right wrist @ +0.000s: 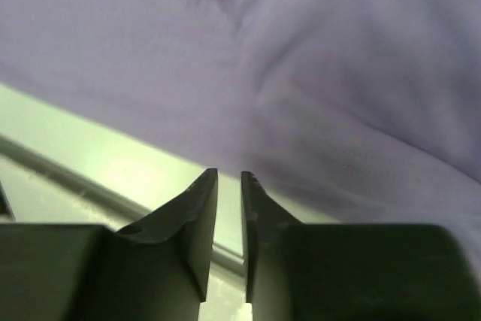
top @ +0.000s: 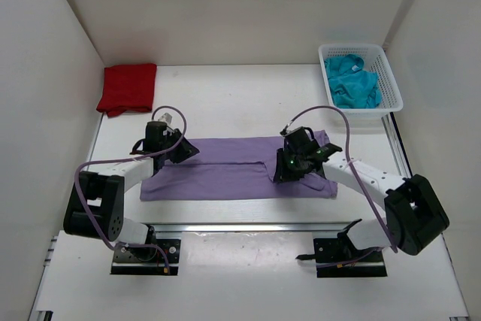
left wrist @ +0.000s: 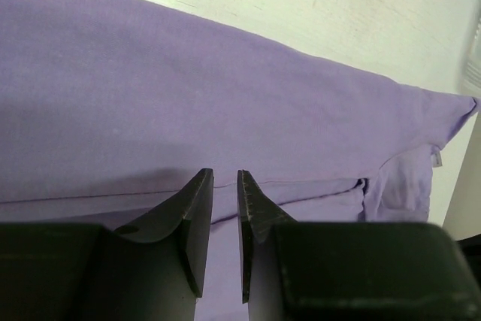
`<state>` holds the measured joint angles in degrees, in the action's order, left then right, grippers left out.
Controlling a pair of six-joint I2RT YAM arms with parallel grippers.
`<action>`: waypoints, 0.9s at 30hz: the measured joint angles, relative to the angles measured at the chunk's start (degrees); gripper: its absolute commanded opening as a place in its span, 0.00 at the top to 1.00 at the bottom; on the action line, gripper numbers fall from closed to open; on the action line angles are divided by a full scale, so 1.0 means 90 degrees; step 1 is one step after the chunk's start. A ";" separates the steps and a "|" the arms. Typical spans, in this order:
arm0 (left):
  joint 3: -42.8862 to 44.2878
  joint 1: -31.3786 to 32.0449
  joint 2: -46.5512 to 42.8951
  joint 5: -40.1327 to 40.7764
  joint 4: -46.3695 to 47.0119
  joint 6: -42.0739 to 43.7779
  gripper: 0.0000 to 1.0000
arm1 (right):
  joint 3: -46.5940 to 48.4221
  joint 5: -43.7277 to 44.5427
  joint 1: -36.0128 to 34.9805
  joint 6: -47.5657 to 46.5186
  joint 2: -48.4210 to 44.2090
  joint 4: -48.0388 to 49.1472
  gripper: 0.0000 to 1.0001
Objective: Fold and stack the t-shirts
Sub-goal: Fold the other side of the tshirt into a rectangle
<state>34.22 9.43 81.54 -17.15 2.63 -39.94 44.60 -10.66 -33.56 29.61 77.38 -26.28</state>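
Lavender-purple soft cloth t-shirt (top: 225, 178), folded into a long flat band, lies across the white table (top: 240, 103) centre. Left jaws narrowly parted over it, grip unclear; right jaws narrowly parted, empty.

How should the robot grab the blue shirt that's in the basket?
Best bet: pinch the highest bunched fold of the teal shirt, coming straight down from above. It lies crumpled inside the white mesh basket, whose walls would likely block any sideways approach.
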 measured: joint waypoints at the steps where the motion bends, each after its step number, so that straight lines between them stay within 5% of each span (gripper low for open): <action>1: 0.0000 -0.0015 0.0000 -0.0027 0.0019 -0.0022 0.70 | -0.0078 -0.0085 -0.0085 0.0090 -0.0044 0.0000 0.79; 7: 0.0000 -0.0180 -0.0027 -0.0153 0.0063 -0.0117 0.69 | -0.0073 -0.0401 -0.0180 0.0134 -0.0158 -0.0272 0.84; 17: 0.0049 0.0168 -0.0107 -0.0143 0.0085 -0.0160 0.70 | 0.0223 0.0175 0.1484 -0.0566 0.0032 -0.0265 0.90; 20: 0.0107 0.0857 -0.0107 -0.0034 0.0034 -0.0153 0.69 | 0.0155 0.0228 0.1309 -0.0631 0.0253 -0.0291 0.94; 25: 0.0469 0.2970 0.0187 0.0044 0.0279 -0.0362 0.65 | -0.0294 0.0032 0.0780 -0.0549 0.0202 -0.0328 0.94; 27: 0.0656 0.3580 0.0600 -0.0100 0.0590 -0.0556 0.63 | -0.0321 0.0046 0.0646 -0.0520 0.0121 -0.0464 0.87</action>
<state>40.12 41.65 86.94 -18.04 7.94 -44.95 41.71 -10.24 -27.75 24.93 78.48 -30.46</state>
